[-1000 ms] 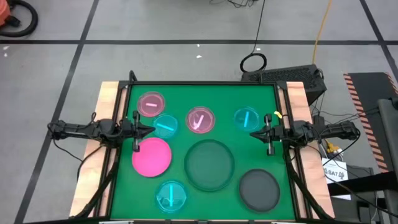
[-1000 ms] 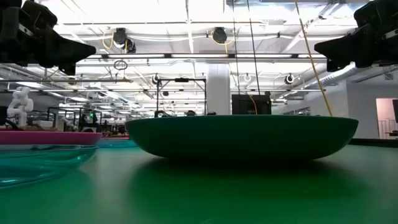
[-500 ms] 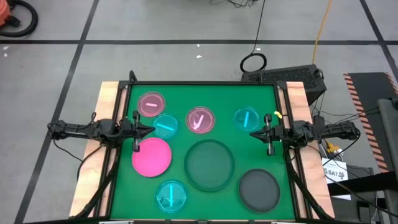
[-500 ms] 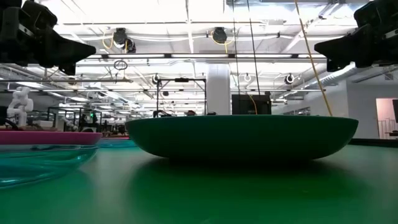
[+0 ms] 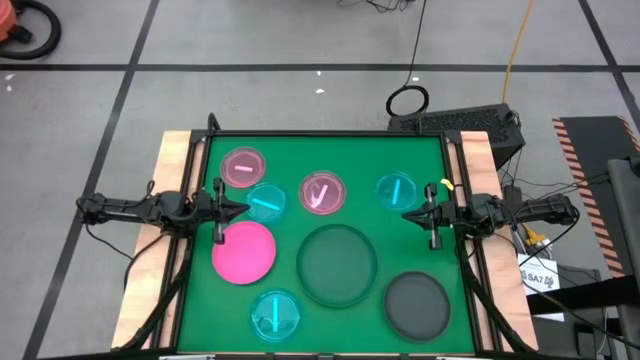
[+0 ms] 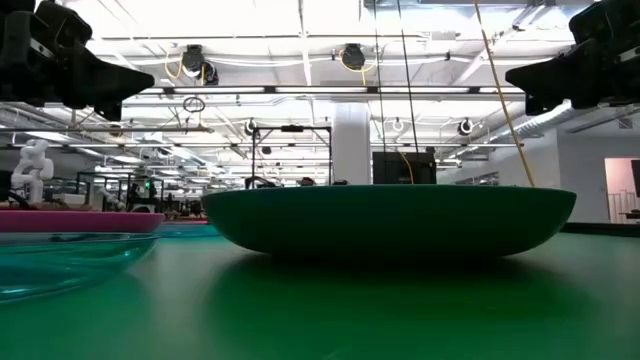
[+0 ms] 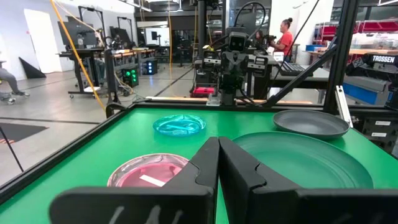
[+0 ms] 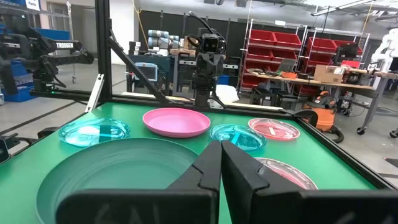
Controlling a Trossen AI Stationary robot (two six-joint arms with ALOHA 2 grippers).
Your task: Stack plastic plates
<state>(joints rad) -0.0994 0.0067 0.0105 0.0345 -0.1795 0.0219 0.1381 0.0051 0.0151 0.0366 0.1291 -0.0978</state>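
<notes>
Nothing moved since before: eight unstacked plastic plates (image 5: pixel 338 263), left gripper (image 5: pixel 241 209) and right gripper (image 5: pixel 406 217) shut, empty.

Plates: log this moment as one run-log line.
left claw: shut, empty, left edge | right claw: shut, empty, right edge | plastic plates: all separate, none stacked

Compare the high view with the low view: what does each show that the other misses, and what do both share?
Only the high view shows the full layout: two small pink plates, three small cyan plates, and a grey plate, with the shut left gripper and right gripper at the table's sides.

Only the low view shows the room behind: ceiling lights and a white pillar.

Both show the green table, the hot pink plate and the big central green plate.
</notes>
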